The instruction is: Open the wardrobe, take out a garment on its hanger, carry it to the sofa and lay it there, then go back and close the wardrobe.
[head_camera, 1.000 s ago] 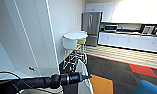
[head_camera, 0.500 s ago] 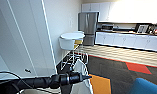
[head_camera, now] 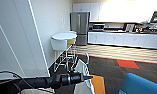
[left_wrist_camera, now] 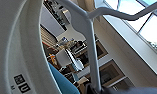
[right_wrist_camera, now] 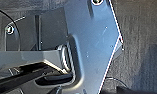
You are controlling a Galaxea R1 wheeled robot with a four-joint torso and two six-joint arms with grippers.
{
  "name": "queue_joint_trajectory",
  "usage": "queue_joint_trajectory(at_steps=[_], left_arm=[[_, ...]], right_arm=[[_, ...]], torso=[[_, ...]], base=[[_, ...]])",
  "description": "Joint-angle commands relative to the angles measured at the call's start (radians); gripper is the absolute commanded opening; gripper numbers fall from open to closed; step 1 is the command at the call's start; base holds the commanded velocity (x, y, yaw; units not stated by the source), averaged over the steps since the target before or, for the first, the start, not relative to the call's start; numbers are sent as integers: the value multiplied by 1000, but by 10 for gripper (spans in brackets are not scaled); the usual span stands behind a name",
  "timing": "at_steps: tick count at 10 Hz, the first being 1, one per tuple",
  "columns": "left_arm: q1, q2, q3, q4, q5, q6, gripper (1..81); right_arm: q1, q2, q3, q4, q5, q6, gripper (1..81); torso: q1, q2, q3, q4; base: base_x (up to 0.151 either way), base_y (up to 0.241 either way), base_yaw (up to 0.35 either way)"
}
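Note:
My left arm reaches in low from the left, and my left gripper is shut on the hanger, whose thin white hook curves up above it. The white garment hangs from it just in front of the arm. In the left wrist view the hanger's stem runs down into the dark gripper, with the garment close beside it. A corner of the blue sofa shows low on the right of the head view. The right wrist view has the robot's own plate over dark carpet.
White wall panels stand close on my left. White stools stand by the wall ahead, with a steel fridge and a long kitchen counter beyond. An orange patch shows on the dark carpet by the sofa.
The whole head picture has slid slightly leftward, so the camera has moved. The left arm and the hanger keep their place in the picture.

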Motion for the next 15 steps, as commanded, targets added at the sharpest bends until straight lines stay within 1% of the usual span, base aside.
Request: queue_joint_trajectory(at_steps=[1,9,15], left_arm=[[-159,-3,45,34,-48,19,10],[-160,2,54,33,-39,19,10],[-158,2,56,34,-39,19,10]], right_arm=[[23,1,1,8,-57,1,811],[26,10,1,7,-57,1,811],[29,10,1,5,-57,0,811]], torso=[[0,0,0,0],[0,0,0,0],[0,0,0,0]], base=[[0,0,-207],[0,0,-209],[0,0,-161]])
